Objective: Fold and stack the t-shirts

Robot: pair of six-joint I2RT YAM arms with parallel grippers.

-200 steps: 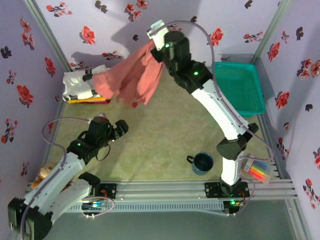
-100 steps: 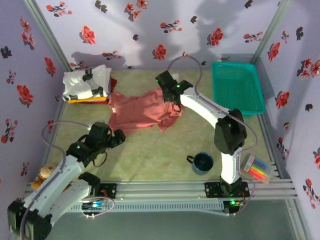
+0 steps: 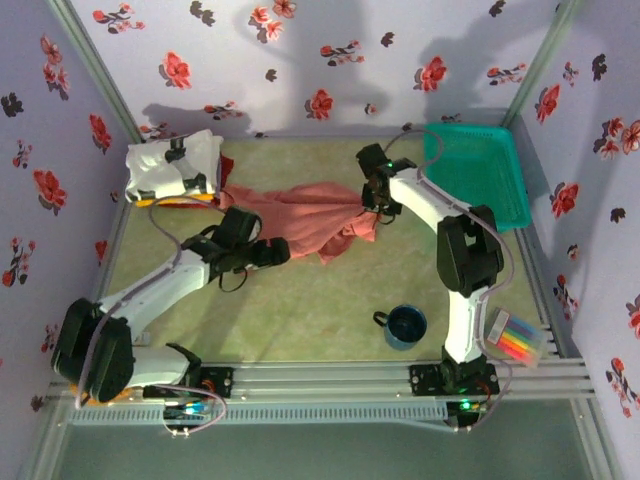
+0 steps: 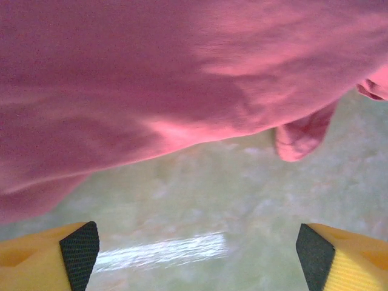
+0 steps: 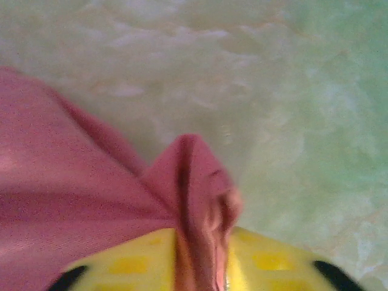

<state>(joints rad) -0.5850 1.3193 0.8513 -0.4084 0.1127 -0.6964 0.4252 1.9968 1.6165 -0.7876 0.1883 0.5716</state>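
Three folded t-shirts, a white one with black marks lying on a yellow one and a red one, are stacked in the far-left corner of the pale green table. Just to their right, the left gripper has reached forward to the near edge of the large salmon-pink cloth t-shirt. Its jaws are released and wide apart, with bare table between them and the cloth just ahead.

A second ago the pink shirt hung bunched in the air. It now lies on the far middle of the table, partly spread but rumpled. At the shirt's right edge, the right gripper is low over the table with a fold of cloth between its fingers. I cannot tell whether it clamps that fold or has let go.

At the far-right corner is the teal plastic mesh basket.

With the shirt laid down, it probably needs flattening before it can be folded and stacked.
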